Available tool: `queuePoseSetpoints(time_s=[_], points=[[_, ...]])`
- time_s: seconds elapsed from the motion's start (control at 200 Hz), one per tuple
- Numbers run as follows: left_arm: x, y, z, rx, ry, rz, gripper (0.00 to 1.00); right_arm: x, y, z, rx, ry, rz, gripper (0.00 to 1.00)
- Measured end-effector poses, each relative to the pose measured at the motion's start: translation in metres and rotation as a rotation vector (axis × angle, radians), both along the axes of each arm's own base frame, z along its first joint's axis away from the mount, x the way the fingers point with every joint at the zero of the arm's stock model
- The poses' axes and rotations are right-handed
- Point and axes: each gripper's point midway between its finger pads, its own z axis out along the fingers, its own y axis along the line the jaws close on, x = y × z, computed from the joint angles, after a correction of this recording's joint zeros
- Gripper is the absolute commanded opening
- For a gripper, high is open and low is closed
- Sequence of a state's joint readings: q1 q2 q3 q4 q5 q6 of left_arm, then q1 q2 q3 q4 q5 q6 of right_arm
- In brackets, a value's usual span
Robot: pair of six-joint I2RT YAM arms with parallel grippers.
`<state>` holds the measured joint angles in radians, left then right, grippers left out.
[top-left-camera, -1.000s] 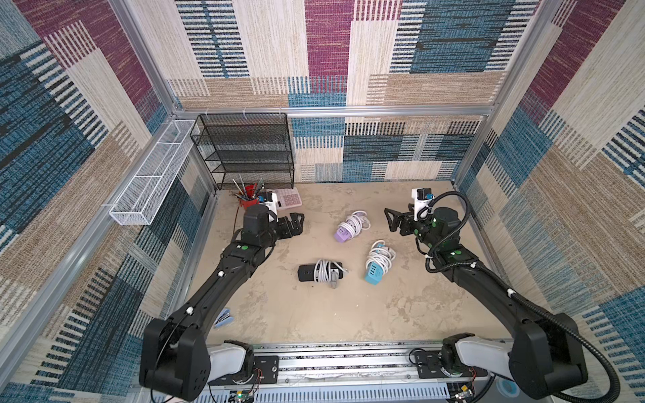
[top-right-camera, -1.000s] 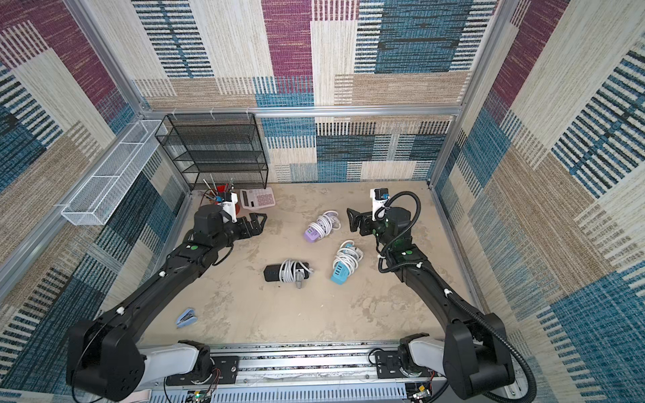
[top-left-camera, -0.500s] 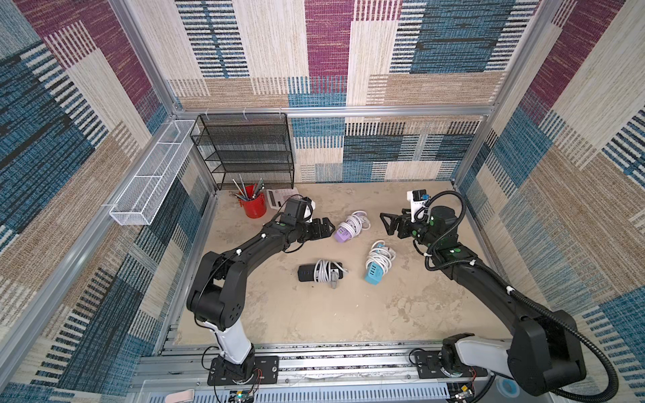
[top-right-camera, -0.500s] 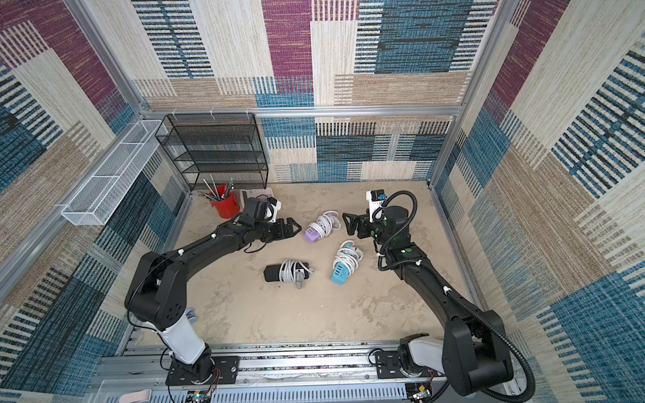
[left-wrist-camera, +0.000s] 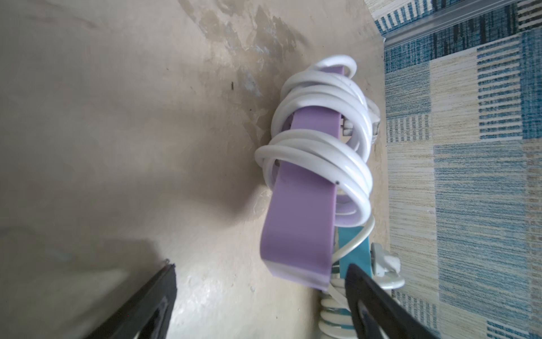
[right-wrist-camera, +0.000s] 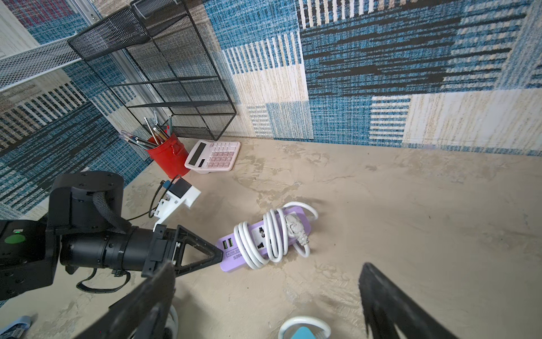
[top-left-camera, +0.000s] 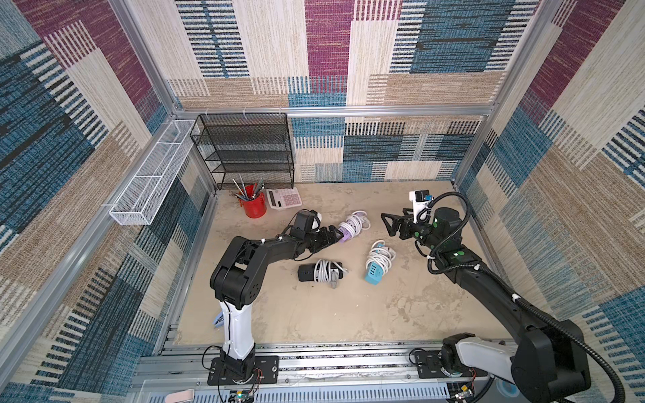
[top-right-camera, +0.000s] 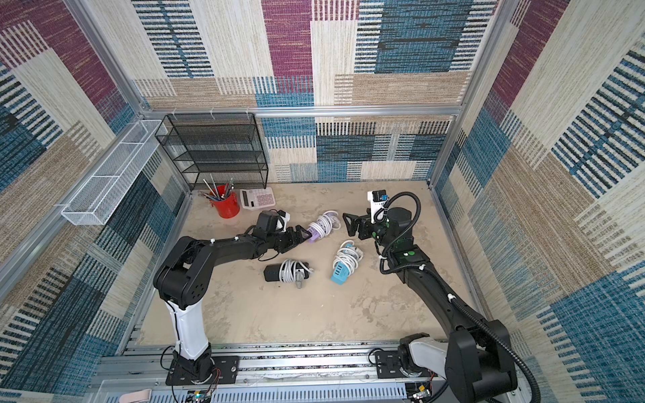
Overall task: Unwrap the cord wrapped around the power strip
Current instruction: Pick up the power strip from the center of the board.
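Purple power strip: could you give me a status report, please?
Left gripper open at end of purple power strip. Right gripper open, apart. Cord wrapped. Nothing blocking.

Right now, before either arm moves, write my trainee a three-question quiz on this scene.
1. At the end of which strip does the left gripper stand with its jaws open? A the black one; B the purple power strip; C the blue one.
2. True or false: the right gripper is open and holds nothing.
3. What stands beside the calculator, holding pens?
Key: 1 B. 2 True. 3 The red cup.
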<state>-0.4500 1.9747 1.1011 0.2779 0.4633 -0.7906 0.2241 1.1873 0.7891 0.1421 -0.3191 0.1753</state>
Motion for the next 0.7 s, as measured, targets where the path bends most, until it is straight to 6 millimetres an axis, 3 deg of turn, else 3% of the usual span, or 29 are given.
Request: queuePoseSetpoints(time_s=[0.531, 0.701], points=[[0.010, -0.012, 0.005, -0.160, -0.089, 0.074, 0.83, -0.003, 0.001, 0.001, 0.014, 0.000, 0.010, 0.98], [0.012, -0.016, 0.003, -0.168, -0.106, 0.086, 0.66, -0.004, 0.001, -0.001, 0.019, 0.008, 0.009, 0.98]])
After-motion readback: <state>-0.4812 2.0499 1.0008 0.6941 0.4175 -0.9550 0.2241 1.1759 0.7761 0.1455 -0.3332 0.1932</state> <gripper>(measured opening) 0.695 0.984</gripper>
